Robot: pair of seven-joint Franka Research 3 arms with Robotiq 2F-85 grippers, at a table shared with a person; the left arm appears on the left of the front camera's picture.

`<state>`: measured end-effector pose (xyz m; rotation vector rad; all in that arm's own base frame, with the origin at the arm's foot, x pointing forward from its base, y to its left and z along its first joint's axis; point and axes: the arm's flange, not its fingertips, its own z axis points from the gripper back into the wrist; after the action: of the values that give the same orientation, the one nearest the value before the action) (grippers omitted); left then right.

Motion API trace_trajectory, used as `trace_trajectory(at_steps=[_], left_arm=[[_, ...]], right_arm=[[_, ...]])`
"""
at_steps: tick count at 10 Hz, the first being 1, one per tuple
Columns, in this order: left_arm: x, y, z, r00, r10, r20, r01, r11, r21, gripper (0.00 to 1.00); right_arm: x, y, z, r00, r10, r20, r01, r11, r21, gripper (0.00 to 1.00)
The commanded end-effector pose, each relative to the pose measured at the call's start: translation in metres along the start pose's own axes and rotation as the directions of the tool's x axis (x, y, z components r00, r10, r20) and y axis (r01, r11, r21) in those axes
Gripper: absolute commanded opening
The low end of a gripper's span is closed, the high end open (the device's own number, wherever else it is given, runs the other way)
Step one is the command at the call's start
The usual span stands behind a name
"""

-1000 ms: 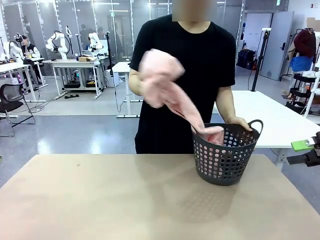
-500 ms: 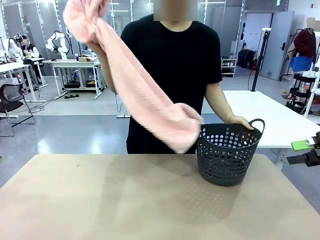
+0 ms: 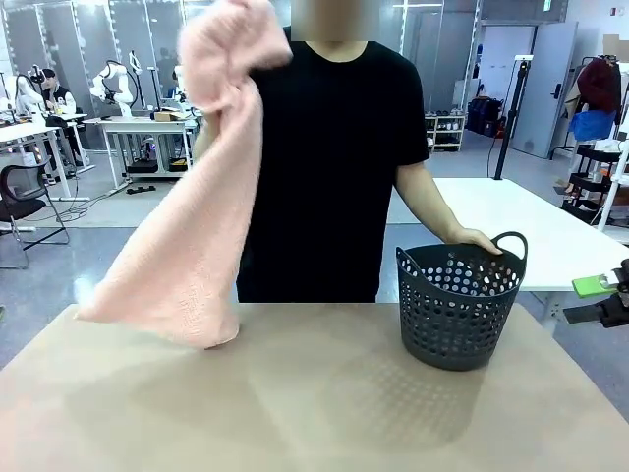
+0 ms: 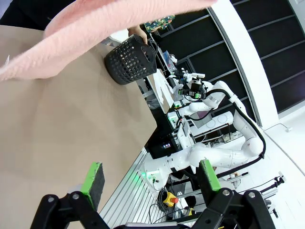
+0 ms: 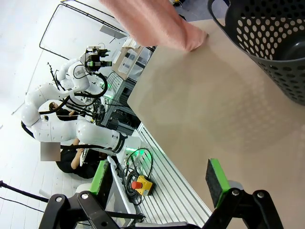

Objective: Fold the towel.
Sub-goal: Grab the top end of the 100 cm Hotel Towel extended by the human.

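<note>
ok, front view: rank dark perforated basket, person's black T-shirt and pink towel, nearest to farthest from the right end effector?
From the right end effector:
1. dark perforated plastic basket, on the table's right side.
2. person's black T-shirt, middle, at the far side.
3. salmon-pink terry towel, held up at the left.

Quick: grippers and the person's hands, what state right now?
Left gripper: open, empty.
Right gripper: open, empty.
Person: one hand on basket rim, the other holding the towel up.

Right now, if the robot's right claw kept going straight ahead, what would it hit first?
The right gripper would probably meet the bare table, between the hanging towel and the basket; depth is unclear.
</note>
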<state>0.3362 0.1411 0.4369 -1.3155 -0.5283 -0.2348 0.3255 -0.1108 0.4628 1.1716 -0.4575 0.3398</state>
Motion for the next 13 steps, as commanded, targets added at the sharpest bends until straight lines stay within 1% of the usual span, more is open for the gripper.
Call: trace_trajectory(at_steps=[1,13], left_arm=[[-0.0007,0.0016,-0.0006,1.000,-0.015,0.008,0.015,1.000,-0.019,1.00],[-0.0007,0.0016,-0.0006,1.000,-0.015,0.008,0.015,1.000,-0.019,1.00]], right_arm=[[0.0017,-0.0016,0.0001,1.000,0.021,0.011,-0.021,1.000,0.012,1.00],[0.0017,-0.0016,0.0001,1.000,0.021,0.011,-0.021,1.000,0.012,1.00]])
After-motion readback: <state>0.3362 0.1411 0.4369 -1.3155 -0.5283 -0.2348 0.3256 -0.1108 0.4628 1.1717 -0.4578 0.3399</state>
